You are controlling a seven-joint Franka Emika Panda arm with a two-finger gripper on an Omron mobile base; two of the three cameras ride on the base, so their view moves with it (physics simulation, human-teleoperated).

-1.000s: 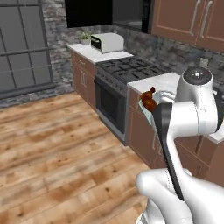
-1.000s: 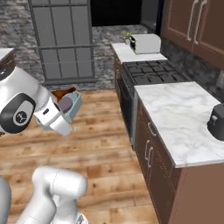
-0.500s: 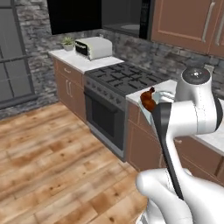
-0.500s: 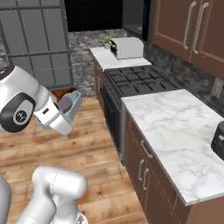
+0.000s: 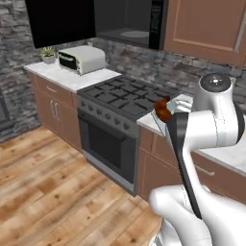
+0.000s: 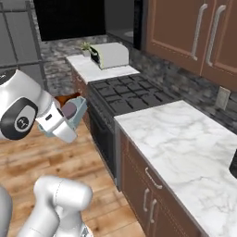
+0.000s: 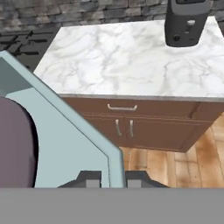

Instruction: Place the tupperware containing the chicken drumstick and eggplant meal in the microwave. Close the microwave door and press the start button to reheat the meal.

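Observation:
My gripper is shut on the rim of the pale blue tupperware, held in the air in front of the stove. The purple-grey eggplant lies inside it. In the right base view the tupperware sits at the end of the hand with the eggplant and the reddish chicken drumstick in it. The drumstick also pokes out beside the arm. The microwave hangs above the stove, its cavity showing. The microwave door is swung open to the left.
A gas stove stands below the microwave, with a pale toaster oven on the counter to its left. A marble counter runs to the right, carrying a dark appliance. Wall cabinets hang above it. Wooden floor lies in front.
The whole picture has shifted as the base drove toward the stove, bringing the microwave and stove closer. The tupperware stays in my grip as before.

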